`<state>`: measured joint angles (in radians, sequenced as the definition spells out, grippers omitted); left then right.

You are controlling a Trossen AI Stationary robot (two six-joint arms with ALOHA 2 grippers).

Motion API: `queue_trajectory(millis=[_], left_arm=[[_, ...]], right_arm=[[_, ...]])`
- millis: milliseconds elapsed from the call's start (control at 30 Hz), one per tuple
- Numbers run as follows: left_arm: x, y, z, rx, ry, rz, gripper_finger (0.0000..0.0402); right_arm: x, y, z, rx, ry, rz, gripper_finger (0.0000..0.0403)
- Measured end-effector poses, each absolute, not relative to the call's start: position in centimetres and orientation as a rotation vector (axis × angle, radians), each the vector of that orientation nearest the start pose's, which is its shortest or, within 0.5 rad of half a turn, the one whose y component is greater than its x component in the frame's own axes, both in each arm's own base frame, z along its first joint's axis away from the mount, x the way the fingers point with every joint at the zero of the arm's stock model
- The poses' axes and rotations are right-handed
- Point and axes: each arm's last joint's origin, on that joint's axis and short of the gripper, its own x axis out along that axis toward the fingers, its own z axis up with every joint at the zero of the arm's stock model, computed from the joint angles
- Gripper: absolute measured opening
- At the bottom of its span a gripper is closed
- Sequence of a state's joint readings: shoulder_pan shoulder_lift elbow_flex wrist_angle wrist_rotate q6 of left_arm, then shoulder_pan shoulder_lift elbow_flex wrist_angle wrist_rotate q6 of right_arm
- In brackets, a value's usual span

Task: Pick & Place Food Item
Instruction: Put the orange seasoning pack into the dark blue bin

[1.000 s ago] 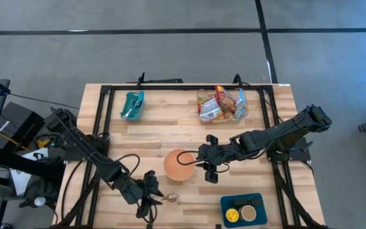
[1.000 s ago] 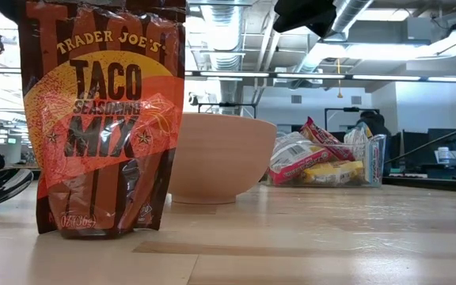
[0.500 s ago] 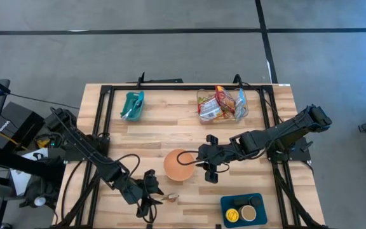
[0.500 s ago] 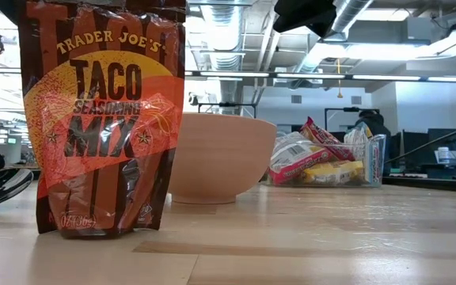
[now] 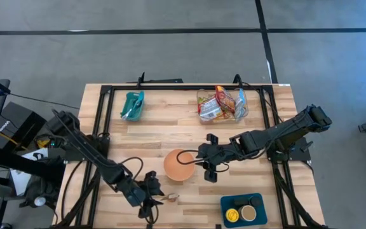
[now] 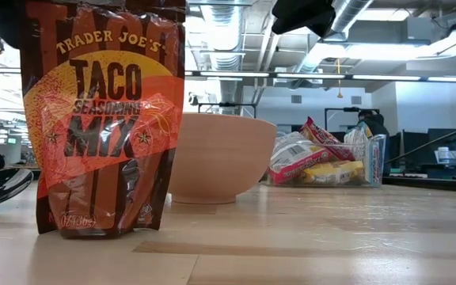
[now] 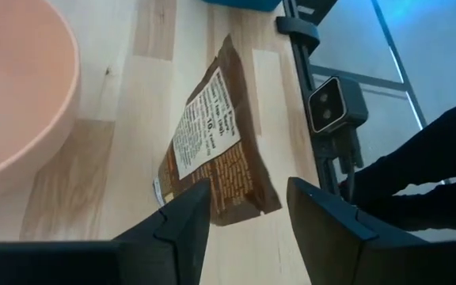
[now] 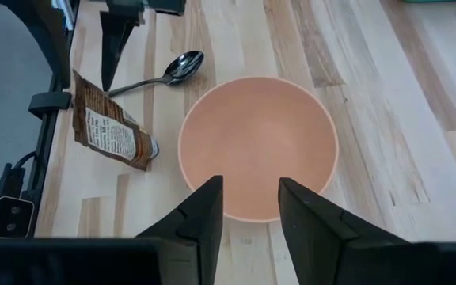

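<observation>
A brown and orange taco seasoning packet (image 6: pixel 101 119) stands upright on its bottom edge near the table's front edge (image 5: pixel 172 198). Its back label shows in the left wrist view (image 7: pixel 212 150). My left gripper (image 7: pixel 248 214) is open just left of the packet (image 5: pixel 151 193), slanting down, and the packet's nearer end shows between its fingertips. A peach bowl (image 5: pixel 180 164) sits behind the packet. My right gripper (image 8: pixel 248 210) hangs open above the bowl's (image 8: pixel 258 146) right rim (image 5: pixel 202 160).
A spoon (image 8: pixel 172 70) lies left of the bowl. A clear bin of snack packets (image 5: pixel 221 105) stands at the far right. At the far left is a teal tray (image 5: pixel 132 105). A blue tray of round containers (image 5: pixel 243 208) sits near right. A small camera (image 7: pixel 335 103) sits on the front rail.
</observation>
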<state>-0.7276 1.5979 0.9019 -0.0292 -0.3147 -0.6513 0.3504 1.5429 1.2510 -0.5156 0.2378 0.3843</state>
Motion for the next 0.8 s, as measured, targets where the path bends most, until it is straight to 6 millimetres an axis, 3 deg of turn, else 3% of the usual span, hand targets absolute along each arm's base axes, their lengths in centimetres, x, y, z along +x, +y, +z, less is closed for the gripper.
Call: queue_trajectory(millis=[300,800], left_arm=[[25.8,-20.7,17.7,-0.246,0.751,-0.127,0.0163],[26.3,-19.8,17.5,-0.222,0.723,-0.034,0.0163]], right_arm=[[31.3,10.6,28.5,0.122,0.770,-0.066,0.0118],[31.3,10.7,28.5,0.122,0.770,-0.065,0.0118]])
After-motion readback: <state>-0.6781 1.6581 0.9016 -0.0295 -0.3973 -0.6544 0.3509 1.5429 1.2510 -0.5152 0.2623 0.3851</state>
